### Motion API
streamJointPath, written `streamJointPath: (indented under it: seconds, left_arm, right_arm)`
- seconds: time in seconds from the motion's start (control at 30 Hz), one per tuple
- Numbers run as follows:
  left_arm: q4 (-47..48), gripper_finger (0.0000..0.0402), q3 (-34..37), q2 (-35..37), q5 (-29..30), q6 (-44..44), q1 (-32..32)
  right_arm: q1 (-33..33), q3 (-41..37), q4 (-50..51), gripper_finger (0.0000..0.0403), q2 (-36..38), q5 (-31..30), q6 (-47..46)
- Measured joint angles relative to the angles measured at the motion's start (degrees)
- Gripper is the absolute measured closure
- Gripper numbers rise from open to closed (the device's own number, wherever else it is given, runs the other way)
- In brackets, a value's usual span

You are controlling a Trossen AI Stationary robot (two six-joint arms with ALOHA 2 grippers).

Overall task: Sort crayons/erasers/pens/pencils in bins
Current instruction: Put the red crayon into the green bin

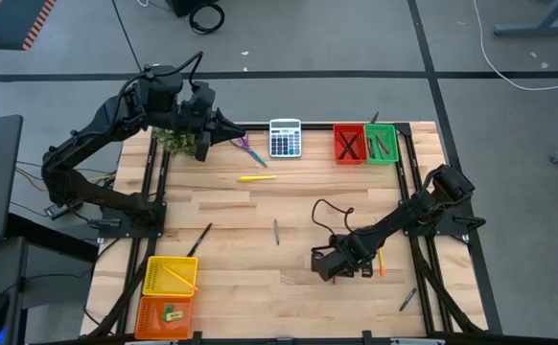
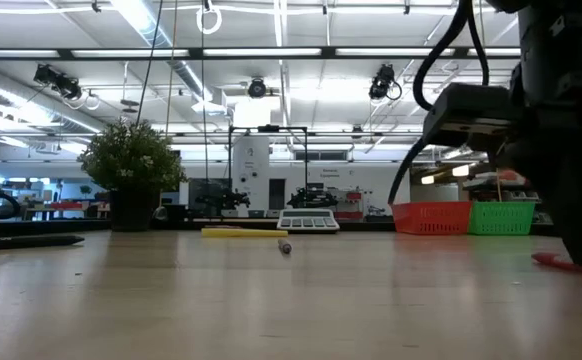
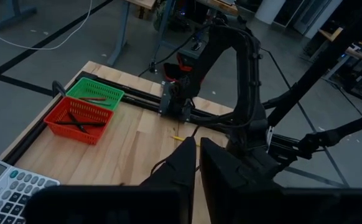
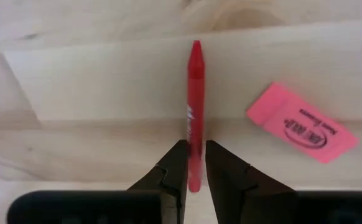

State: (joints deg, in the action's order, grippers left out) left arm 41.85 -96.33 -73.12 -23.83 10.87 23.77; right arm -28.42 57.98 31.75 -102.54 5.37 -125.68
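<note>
A red crayon (image 4: 195, 93) lies on the wooden table beside a pink eraser (image 4: 302, 130). My right gripper (image 4: 195, 149) stands over them near the table's front right (image 1: 348, 266), part open about the crayon. My left gripper (image 3: 196, 163) hangs high over the far left (image 1: 205, 142), shut and holding nothing. The red bin (image 1: 349, 144) and green bin (image 1: 380, 144) stand at the far right. The yellow bin (image 1: 171, 275) and orange bin (image 1: 164, 314) stand at the near left. A yellow pen (image 1: 257, 177) and dark pens (image 1: 276, 231) (image 1: 199, 240) lie loose, as does an orange pencil (image 1: 380, 261). My right gripper holds its two part-open fingers over the red crayon near its blunt end (image 4: 195, 134), one finger to each long side. The fingers come steeply from above. The crayon lies flat on the table, its pointed end (image 4: 196, 46) reaching away from the fingers.
A grey calculator (image 1: 285, 137), purple-handled scissors (image 1: 250, 149) and a small potted plant (image 1: 175, 141) stand along the far edge. Another dark pen (image 1: 408, 299) lies by the near right frame rail. Bare wood spreads across the table's middle.
</note>
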Motion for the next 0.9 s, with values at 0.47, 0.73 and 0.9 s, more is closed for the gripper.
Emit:
streamJointPath:
  seconds: [0.47, 0.73, 0.9]
  left_arm:
    - [0.0, 0.0373, 0.0, 0.0, 0.0, -0.15, 0.0]
    - [0.04, 0.038, 0.0, 0.0, 0.0, -0.13, 0.0]
    - [0.07, 0.0383, 0.0, 0.0, 0.0, 0.07, 0.0]
  right_arm:
    - [3.47, 2.24, 2.91, 0.034, 0.0, 0.01, 5.87]
    - [3.67, 2.24, -0.99, 0.034, 0.0, 0.26, 5.89]
    - [3.67, 2.27, -1.84, 0.034, 0.0, -0.26, 5.78]
